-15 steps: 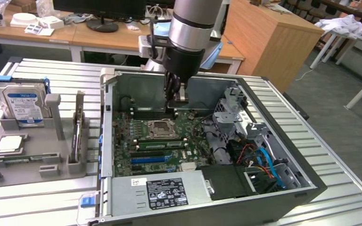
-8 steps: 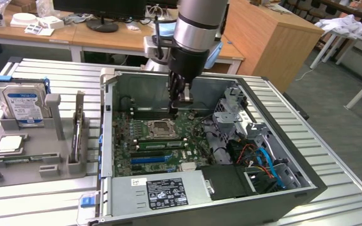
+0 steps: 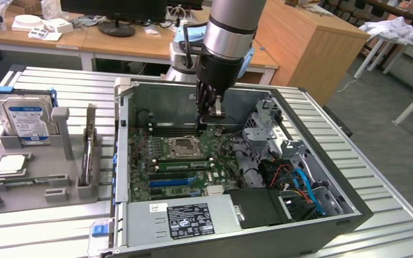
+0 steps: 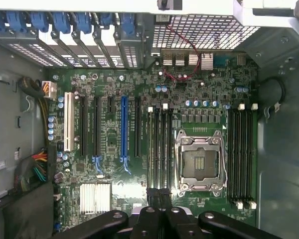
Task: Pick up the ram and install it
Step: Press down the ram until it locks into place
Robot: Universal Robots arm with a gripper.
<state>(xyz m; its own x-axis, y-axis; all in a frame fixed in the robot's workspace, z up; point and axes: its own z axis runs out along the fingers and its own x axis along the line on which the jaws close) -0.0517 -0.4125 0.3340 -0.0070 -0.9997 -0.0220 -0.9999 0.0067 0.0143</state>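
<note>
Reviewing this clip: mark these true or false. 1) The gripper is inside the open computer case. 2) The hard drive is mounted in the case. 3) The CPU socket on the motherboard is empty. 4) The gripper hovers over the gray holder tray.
1) True: the gripper is down inside the computer case, above the motherboard.
2) False: the hard drive stands in the gray holder tray, outside the case.
3) True: the CPU socket is open with no processor in it.
4) False: it is over the motherboard, near the memory slots.
</note>
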